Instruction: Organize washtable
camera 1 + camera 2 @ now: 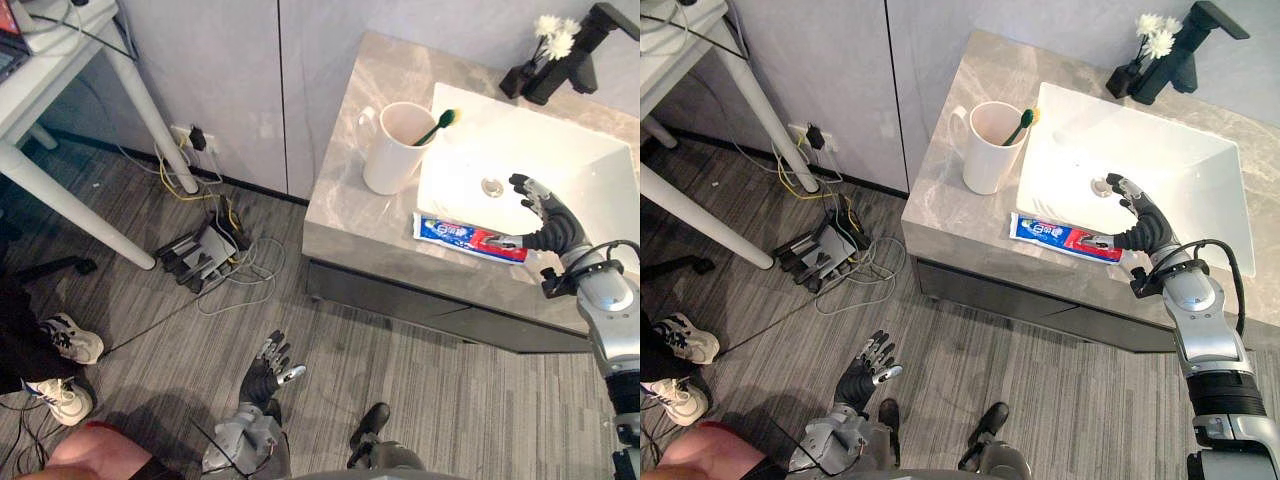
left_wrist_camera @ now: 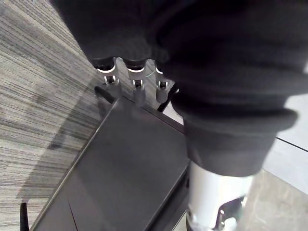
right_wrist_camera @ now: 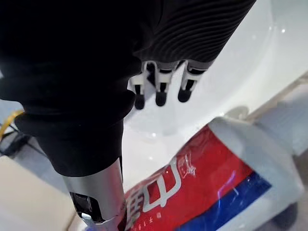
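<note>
Toothpaste tube (image 1: 465, 236) lies flat on the grey counter (image 1: 350, 230), right along the front edge of the white sink (image 1: 560, 150). The right hand (image 1: 548, 222) hangs over its red end with fingers spread wide and holding nothing, thumb down by the tube. A white mug (image 1: 392, 150) with a green toothbrush (image 1: 438, 125) stands just behind. The left hand (image 1: 265, 372) is low over the floor, fingers loose.
</note>
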`<state>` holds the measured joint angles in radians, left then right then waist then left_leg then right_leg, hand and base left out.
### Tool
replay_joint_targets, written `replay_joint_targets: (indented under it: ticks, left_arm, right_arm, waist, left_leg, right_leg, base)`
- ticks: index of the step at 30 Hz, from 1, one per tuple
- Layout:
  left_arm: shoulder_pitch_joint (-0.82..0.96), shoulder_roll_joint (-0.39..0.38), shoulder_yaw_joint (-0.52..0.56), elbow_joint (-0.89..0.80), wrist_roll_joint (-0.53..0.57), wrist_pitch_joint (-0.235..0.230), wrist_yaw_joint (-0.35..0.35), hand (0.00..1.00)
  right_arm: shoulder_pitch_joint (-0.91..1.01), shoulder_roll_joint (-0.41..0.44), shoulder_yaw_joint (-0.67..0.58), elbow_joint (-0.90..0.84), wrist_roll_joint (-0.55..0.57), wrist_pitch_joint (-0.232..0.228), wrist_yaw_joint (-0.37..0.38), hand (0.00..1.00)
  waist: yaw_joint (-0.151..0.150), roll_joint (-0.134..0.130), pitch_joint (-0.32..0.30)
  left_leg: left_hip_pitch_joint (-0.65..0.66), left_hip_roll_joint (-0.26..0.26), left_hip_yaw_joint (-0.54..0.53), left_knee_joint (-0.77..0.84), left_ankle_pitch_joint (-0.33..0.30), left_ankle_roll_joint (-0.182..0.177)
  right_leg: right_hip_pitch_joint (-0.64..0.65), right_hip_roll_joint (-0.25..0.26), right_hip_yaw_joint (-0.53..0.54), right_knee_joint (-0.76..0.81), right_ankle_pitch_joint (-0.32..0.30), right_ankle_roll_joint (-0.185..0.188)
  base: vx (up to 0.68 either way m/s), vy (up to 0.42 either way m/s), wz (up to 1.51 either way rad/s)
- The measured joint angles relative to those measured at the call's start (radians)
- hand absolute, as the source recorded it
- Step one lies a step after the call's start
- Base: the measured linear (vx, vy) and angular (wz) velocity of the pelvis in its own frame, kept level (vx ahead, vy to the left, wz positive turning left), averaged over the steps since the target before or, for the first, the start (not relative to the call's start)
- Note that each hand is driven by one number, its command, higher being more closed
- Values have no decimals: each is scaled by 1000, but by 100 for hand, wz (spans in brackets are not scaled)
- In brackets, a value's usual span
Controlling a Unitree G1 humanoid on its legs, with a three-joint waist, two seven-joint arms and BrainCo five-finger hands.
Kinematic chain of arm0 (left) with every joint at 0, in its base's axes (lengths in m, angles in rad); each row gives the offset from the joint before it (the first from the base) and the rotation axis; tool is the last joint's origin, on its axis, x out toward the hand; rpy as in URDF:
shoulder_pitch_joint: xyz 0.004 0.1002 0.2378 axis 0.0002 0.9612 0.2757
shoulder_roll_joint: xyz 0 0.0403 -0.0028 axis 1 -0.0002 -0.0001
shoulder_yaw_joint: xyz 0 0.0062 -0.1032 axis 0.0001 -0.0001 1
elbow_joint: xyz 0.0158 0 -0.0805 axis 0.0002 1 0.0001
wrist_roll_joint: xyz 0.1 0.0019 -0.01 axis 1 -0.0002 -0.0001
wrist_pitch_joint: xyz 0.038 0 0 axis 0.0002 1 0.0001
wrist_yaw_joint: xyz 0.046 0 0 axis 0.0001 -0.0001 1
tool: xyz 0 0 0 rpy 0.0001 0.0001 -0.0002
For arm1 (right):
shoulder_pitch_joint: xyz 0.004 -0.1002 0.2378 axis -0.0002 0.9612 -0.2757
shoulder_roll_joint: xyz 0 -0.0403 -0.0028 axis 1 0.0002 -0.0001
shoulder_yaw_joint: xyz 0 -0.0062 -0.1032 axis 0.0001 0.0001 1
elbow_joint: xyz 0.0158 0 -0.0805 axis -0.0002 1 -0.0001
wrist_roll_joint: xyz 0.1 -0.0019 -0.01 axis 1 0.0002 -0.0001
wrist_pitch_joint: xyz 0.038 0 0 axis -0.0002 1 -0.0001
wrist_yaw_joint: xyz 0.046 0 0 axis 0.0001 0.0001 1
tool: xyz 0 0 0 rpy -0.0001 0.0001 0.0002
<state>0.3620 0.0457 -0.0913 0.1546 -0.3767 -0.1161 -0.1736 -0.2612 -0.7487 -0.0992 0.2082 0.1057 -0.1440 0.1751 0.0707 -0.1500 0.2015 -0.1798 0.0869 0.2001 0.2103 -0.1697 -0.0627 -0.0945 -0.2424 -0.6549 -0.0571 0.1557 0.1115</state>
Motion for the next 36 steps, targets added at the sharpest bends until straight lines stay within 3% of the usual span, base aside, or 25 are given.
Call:
replay_joint_targets:
  ticks: [24,29,31,32,33,34,36]
  left_arm:
    - [-41,16,21,-8,0,-1,3,0]
    - [-41,16,21,-8,0,-1,3,0]
    - [-51,21,27,-7,0,0,2,0]
    - [-53,10,18,-5,0,0,2,0]
    - [-51,1,6,-11,0,0,-1,0]
    - [-54,-3,6,-11,0,-1,-1,0]
    - [-57,15,18,-9,0,0,0,0]
  right_arm:
    - [-9,0,-1,-37,0,4,3,0]
    - [-16,0,-4,-74,13,4,3,0]
    - [-18,0,-9,-89,21,4,3,0]
    - [-19,-2,-17,-90,23,6,3,0]
    - [-21,-12,-22,-90,24,5,4,0]
    - [-20,11,-12,-88,27,10,6,0]
    - [-21,13,-10,-99,29,12,17,0]
  waist:
    - [-1,1,28]
    - [1,1,28]
    - [2,-16,39]
    - [5,1,32]
    - [2,29,28]
    - [5,0,27]
    - [3,-9,25]
  left_leg:
    - [45,2,51,10,0,0]
    - [49,2,63,64,-1,0]
    - [-40,4,74,225,-21,-1]
    - [-16,-1,78,57,-9,11]
    - [-14,20,85,-29,52,42]
    - [-1,-2,108,-34,62,45]
    - [2,-7,106,-29,56,54]
  right_leg:
    - [23,-7,-6,35,-2,-3]
    - [47,-18,-7,37,-2,-3]
    - [66,-55,-5,43,-1,-4]
    - [72,-60,-6,46,-2,-3]
    - [78,-41,-11,50,-6,3]
    - [71,-62,-9,61,-12,17]
    - [74,-72,-25,77,-10,20]
  base:
    - [2,11,-2]
    - [19,10,-2]
    - [10,82,14]
    - [-19,137,15]
    - [-20,144,0]
    - [37,94,-1]
    - [84,86,5]
